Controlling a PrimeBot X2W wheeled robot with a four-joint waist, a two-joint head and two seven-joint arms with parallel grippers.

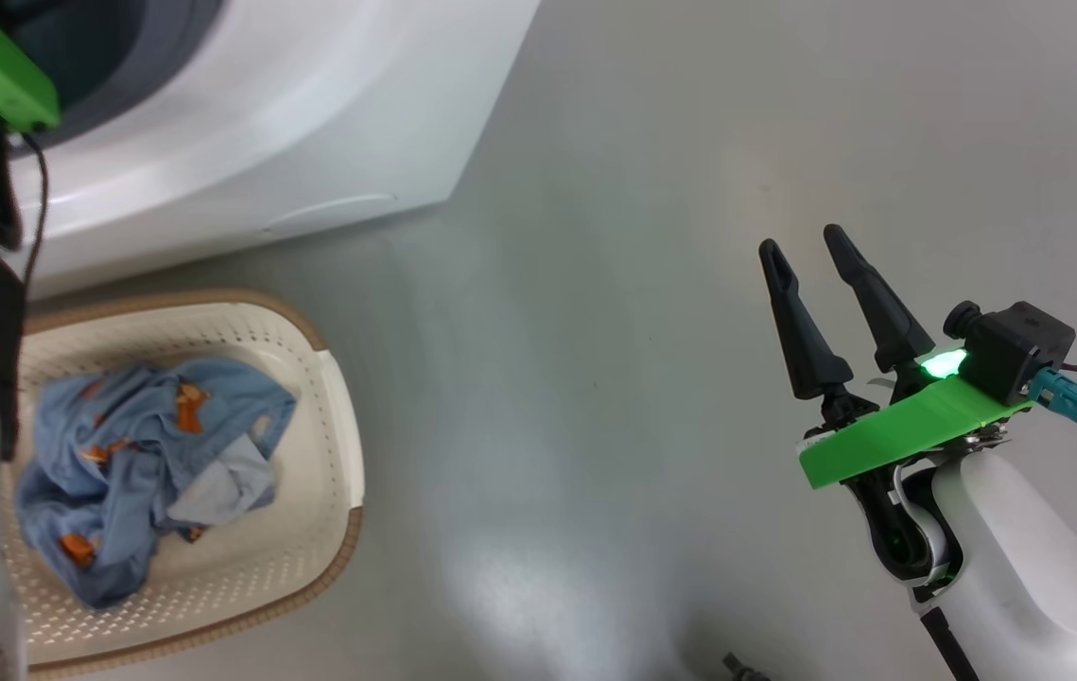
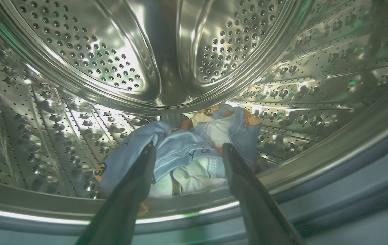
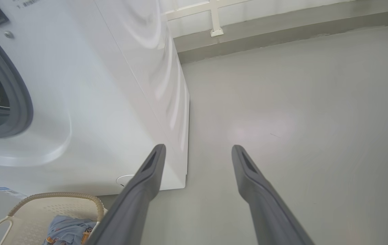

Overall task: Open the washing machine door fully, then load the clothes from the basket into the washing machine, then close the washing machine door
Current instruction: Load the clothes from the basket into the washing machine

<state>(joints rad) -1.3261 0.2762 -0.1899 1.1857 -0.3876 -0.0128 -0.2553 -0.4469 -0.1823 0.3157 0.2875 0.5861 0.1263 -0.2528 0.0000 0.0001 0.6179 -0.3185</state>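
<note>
Left pincer (image 2: 188, 146), jaws wide open, faces a light blue printed garment (image 2: 238, 129) lying in the white washing machine's (image 1: 264, 123) steel drum (image 2: 95, 58); more blue clothes (image 1: 146, 463) lie in the cream perforated basket (image 1: 349, 473) just below this nearer arm.

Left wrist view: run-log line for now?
phase: loading | left gripper: open, in drum by printed blue garment | right gripper: open, over floor | basket: clothes inside

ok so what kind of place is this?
Probably a laundry corner or test room: white front-loading washing machine on a plain grey floor, cream basket of blue clothes beside it.
</note>
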